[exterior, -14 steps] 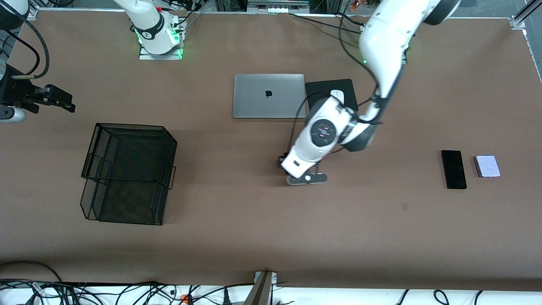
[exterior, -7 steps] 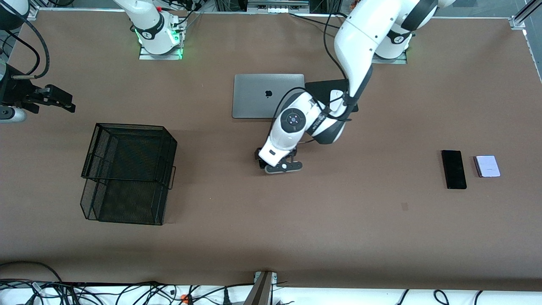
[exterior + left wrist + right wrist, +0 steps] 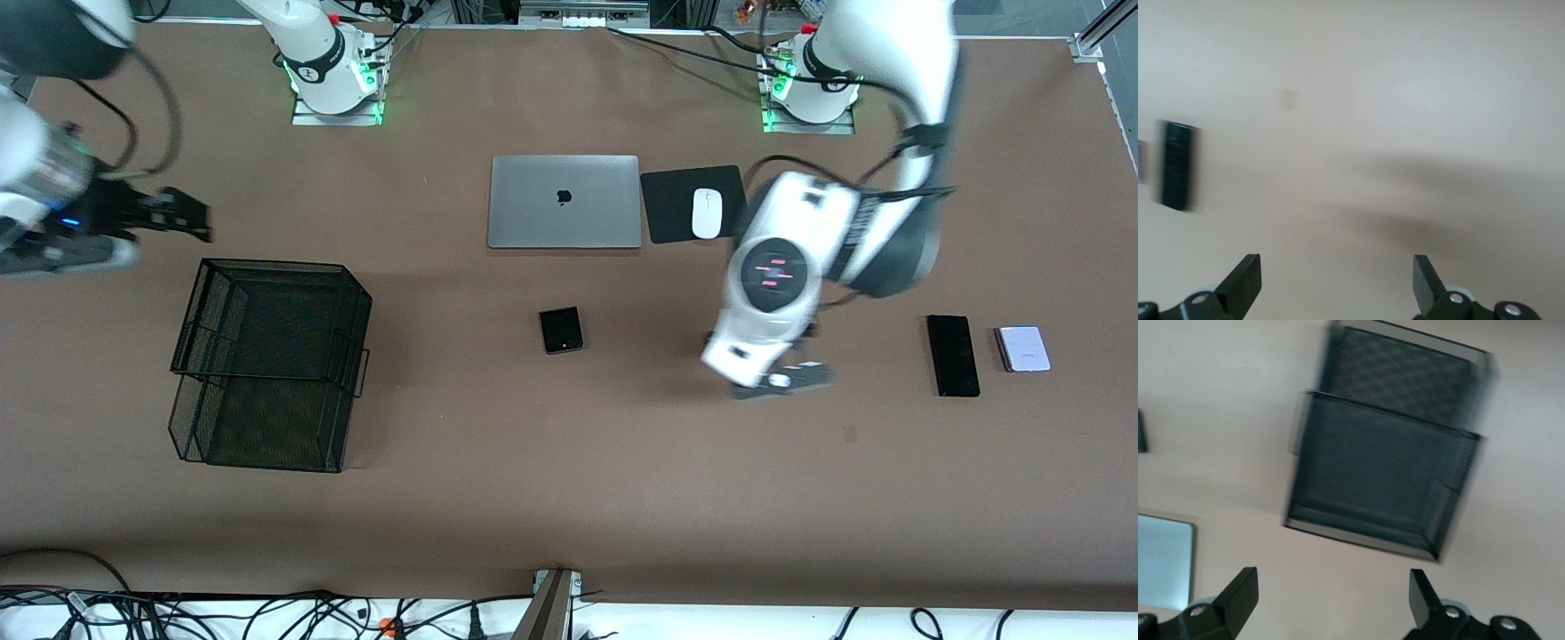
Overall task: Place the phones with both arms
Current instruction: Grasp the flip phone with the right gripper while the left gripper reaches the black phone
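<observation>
A small squarish black phone (image 3: 561, 331) lies flat on the table, nearer the front camera than the laptop. The long black phone (image 3: 953, 355) (image 3: 1177, 165) and the pale lavender-white phone (image 3: 1023, 348) lie side by side toward the left arm's end. My left gripper (image 3: 772, 373) (image 3: 1336, 283) hangs open over bare table between the small black phone and the long one, holding nothing. Beside the wire basket, at the right arm's end, my right gripper (image 3: 200, 224) (image 3: 1331, 595) is open and empty.
A black wire basket (image 3: 276, 265) (image 3: 1385, 453) stands toward the right arm's end. A shut silver laptop (image 3: 564, 201) (image 3: 1161, 560) lies at mid table, with a white mouse (image 3: 706, 213) on a black pad (image 3: 669, 200) beside it.
My left gripper opened and let go of the small black phone, which now lies on the table. It then swung toward the long black phone. The right arm shifted slightly toward the basket.
</observation>
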